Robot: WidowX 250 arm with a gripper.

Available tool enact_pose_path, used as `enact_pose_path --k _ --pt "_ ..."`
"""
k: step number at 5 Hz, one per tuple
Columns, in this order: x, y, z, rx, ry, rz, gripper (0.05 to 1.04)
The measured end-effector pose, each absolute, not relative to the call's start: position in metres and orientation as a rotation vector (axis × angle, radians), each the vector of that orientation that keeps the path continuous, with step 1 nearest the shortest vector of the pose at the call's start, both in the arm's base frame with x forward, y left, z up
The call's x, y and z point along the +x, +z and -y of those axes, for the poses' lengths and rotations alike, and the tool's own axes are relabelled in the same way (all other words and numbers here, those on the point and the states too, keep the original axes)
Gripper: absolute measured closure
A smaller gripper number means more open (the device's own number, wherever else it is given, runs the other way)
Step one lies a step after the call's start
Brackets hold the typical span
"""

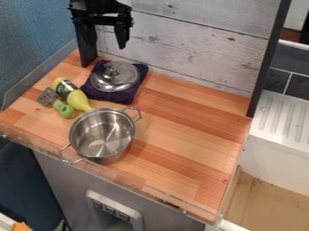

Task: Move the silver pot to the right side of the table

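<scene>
Camera view has my gripper [104, 44] high at the back left, over the rear of the counter [181, 135], its fingers spread well apart. I see the silver pot [102, 134] upright on the left half, toward the front, with 2 wire handles. 1 handle points to the back right; the other lies at the clear plastic rim [138, 182] along the front edge, and I can't tell whether it touches. From the pot, wood runs across to the right edge, beyond which I have a white sink [283, 122]. Behind the pot, the silver lid [114, 76] sits on a dark purple cloth [124, 96]. The yellow bottle [73, 95] lies on its side, its tip right by the pot's rim; contact is unclear to me. Beside the bottle are a green object [63, 108] and a slotted gray tool [46, 96]. At the back stands a plank wall [193, 45] between 2 black posts [265, 63].
</scene>
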State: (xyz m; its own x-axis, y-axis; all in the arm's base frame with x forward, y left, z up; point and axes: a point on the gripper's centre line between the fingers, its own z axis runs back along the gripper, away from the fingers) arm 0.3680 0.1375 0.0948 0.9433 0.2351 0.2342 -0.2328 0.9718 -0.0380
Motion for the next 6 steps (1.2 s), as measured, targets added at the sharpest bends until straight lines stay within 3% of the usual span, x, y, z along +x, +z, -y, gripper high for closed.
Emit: enact_pose_path --k 2,3,4,6 --pt "0.358 0.078 -0.131 -0.044 0.236 0.200 0.083" --pt "0.344 0.101 -0.137 -0.054 0.263 0.256 0.083" --pt "0.321 0.107 -0.138 -0.055 0.252 0.272 0.083" --pt "0.265 0.078 -0.136 -0.014 0.165 0.212 0.083"
